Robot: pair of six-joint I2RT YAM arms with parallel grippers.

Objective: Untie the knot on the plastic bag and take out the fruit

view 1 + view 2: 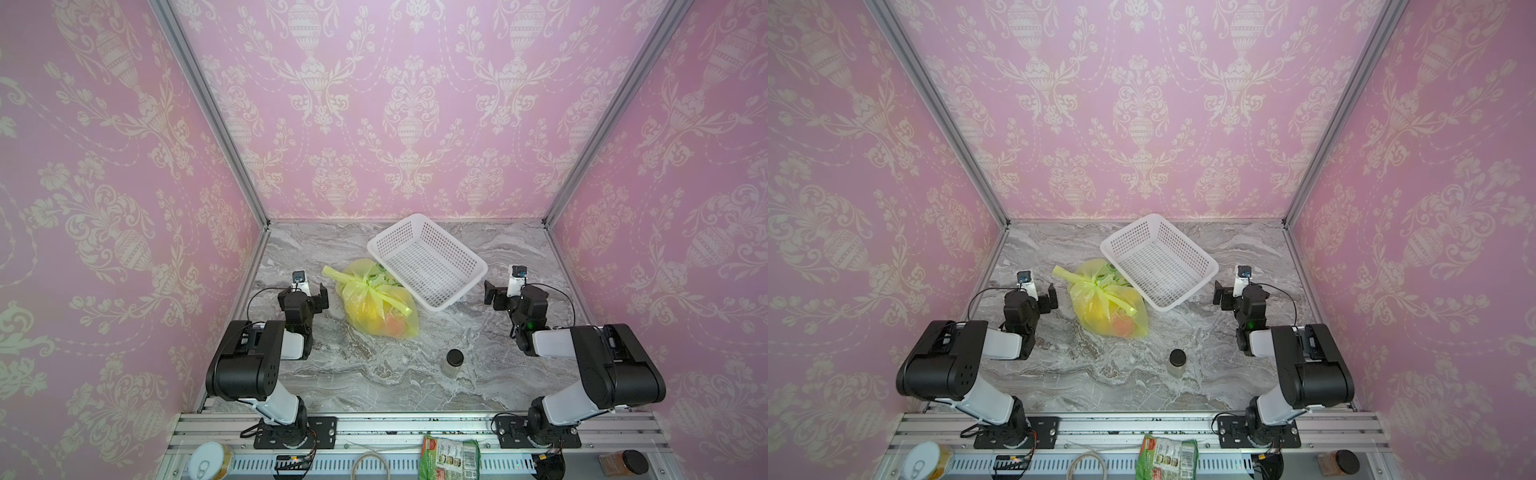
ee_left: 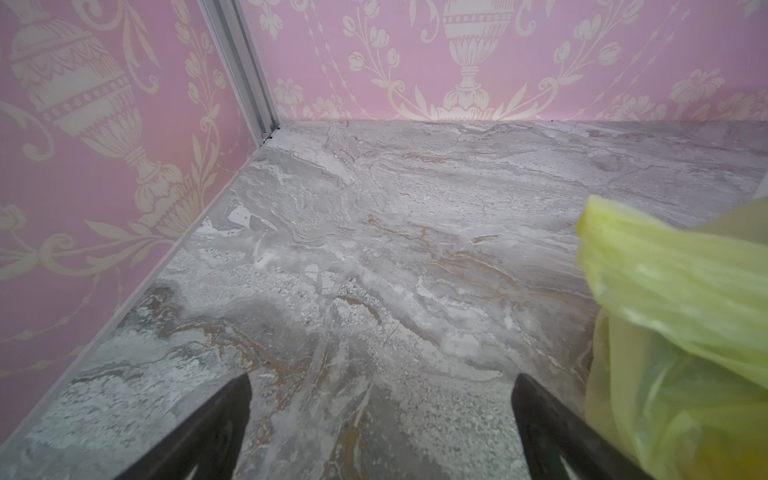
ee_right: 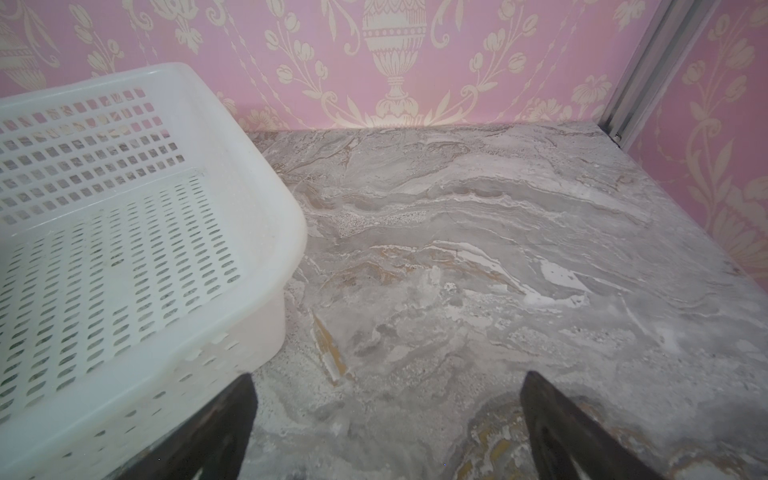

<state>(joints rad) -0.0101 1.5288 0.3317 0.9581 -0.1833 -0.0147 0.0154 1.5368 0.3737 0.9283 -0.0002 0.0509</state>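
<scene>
The knot (image 1: 366,285) sits on top of the plastic bag (image 1: 376,316), a little left of the middle of the table. It is still tied. Two yellow-green strips stick out of it, one to the back left and one to the front right.

The bag is thin and yellow-green, and it lies on its side. The fruit (image 1: 394,325) is inside it. Through the plastic you can see yellow shapes and one round orange-pink piece at the near end. The rest is too blurry to tell.

The white basket (image 1: 392,239) stands just behind the bag, to the right. It is full of little holes, and its floor shows all over. Its near side seems to touch the bag.

A small jar (image 1: 454,362) with a black lid stands alone, nearer the front. I cannot tell what is in it.

The left gripper (image 2: 380,380) is just beside the bag on the left, not touching it. Its fingers are spread wide and hold nothing. The right gripper (image 3: 389,376) is near the right corner of the basket. Its fingers are wide too, with only table between them.

The table (image 1: 374,386) looks like grey stone with white and brown swirls. The walls (image 1: 415,124) are pink with cream vases and flowers.

On the metal ledge in front lie a tin can (image 1: 208,459), a green packet (image 1: 449,457) and a brown jar (image 1: 623,463).
</scene>
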